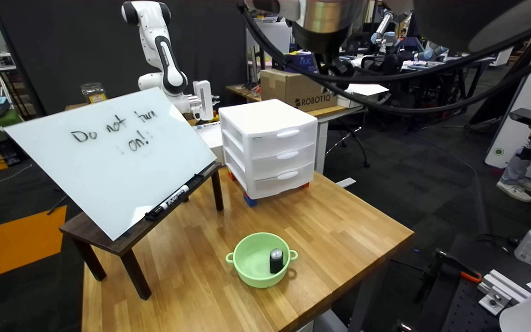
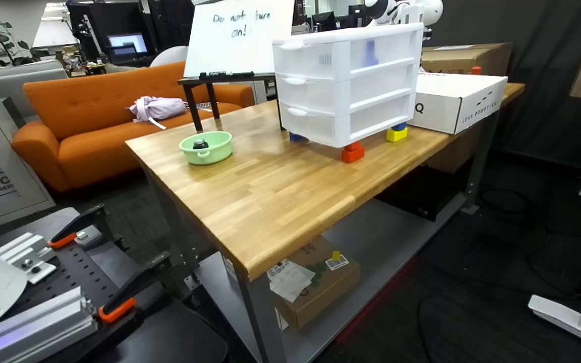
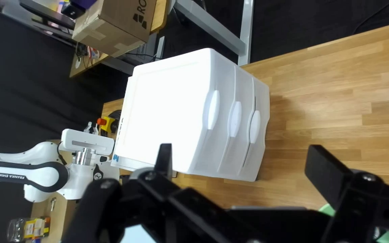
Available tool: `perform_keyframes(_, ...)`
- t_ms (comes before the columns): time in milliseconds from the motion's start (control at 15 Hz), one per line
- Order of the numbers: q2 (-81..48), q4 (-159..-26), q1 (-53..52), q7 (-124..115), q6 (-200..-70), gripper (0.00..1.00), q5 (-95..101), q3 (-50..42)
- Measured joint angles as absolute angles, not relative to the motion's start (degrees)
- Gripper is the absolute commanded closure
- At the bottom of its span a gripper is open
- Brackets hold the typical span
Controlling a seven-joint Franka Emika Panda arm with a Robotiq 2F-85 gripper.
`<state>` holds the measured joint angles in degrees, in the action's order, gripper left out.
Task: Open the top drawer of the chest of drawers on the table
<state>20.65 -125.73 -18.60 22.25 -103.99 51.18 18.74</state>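
The white chest of drawers stands on the wood table, raised on small coloured blocks. It also shows in an exterior view and the wrist view. Its top drawer is shut, its front about flush with the two drawers below. The top drawer also shows in an exterior view and the wrist view. A blue shape shows through its side. My gripper is open and empty, apart from the chest and above table height. It shows dark at the top of an exterior view.
A green bowl with a black object inside stands in front of the chest. A whiteboard leans on a low dark-brown table beside it. A white box and another robot arm are behind the chest. Cables hang from my arm.
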Motion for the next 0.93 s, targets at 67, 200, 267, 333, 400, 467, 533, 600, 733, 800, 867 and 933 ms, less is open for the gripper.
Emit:
perform_keyframes(67,20.7,-125.8,-18.6,22.2,-104.0,0.0,51.2,18.7)
perform_keyframes(200,20.7,-125.8,-18.6,22.2,-104.0,0.0,51.2,18.7)
perform_keyframes(267,20.7,-125.8,-18.6,22.2,-104.0,0.0,51.2,18.7)
perform_keyframes(333,20.7,-125.8,-18.6,22.2,-104.0,0.0,51.2,18.7)
perform_keyframes(400,20.7,-125.8,-18.6,22.2,-103.8,0.0,51.1,18.6)
perform_keyframes(467,20.7,-126.0,-18.6,22.3,-103.9,0.0,51.0,18.4)
perform_keyframes(533,20.6,-126.2,-18.6,22.4,-104.2,0.0,50.9,17.8)
perform_keyframes(600,20.6,-126.3,-18.6,22.7,-104.9,0.0,50.9,17.1)
perform_keyframes(733,20.4,-126.5,-18.5,24.0,-107.6,0.0,50.9,14.7)
perform_keyframes(800,20.2,-126.6,-18.3,25.0,-109.2,0.0,50.9,13.3)
perform_keyframes(867,20.0,-126.6,-18.2,26.1,-111.0,0.0,50.8,11.7)
perform_keyframes(933,19.6,-126.7,-17.9,27.4,-112.8,0.0,50.6,10.3)
